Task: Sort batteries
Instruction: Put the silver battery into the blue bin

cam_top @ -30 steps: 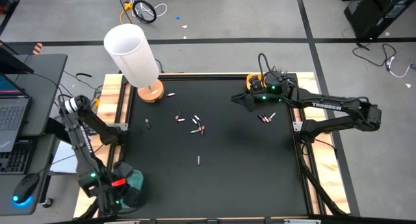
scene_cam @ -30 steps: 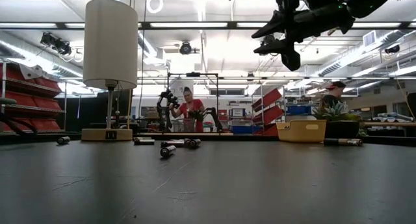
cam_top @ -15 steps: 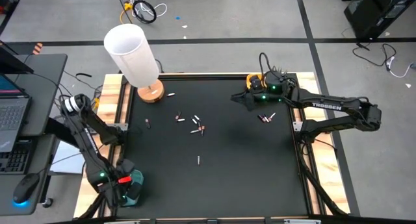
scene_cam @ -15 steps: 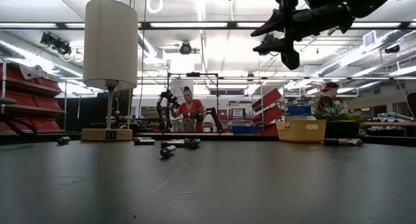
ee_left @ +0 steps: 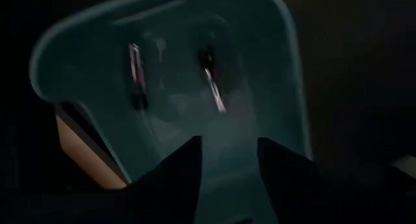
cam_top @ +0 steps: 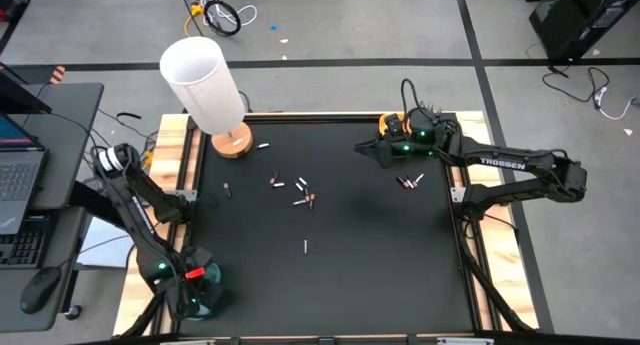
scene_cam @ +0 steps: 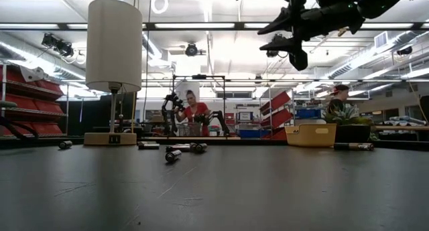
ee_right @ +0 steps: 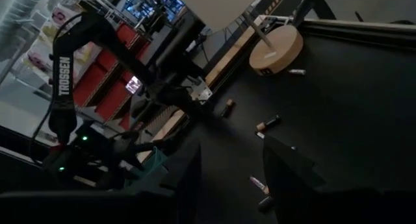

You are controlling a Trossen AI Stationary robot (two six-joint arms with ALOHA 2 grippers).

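Several batteries (cam_top: 300, 192) lie scattered on the black mat's middle, with three more (cam_top: 410, 181) near my right gripper. My left gripper (ee_left: 227, 175) hangs open over the teal tray (ee_left: 273, 68) at the table's near left corner (cam_top: 207, 303). Two batteries (ee_left: 135, 78) (ee_left: 211, 78) lie flat on that tray's floor. My right gripper (cam_top: 368, 153) hovers open above the mat at the far right, beside the yellow tray (cam_top: 388, 123). In the low view it (scene_cam: 288, 40) is well above the table.
A white lamp (cam_top: 205, 80) on a round wooden base (cam_top: 232, 142) stands at the far left corner. A wooden frame (cam_top: 470, 235) edges the mat. A laptop and a mouse (cam_top: 40, 285) sit on a side desk to the left. A person stands in the room behind the table.
My left gripper has shifted a little to the right and away from the table's near edge over the teal tray.
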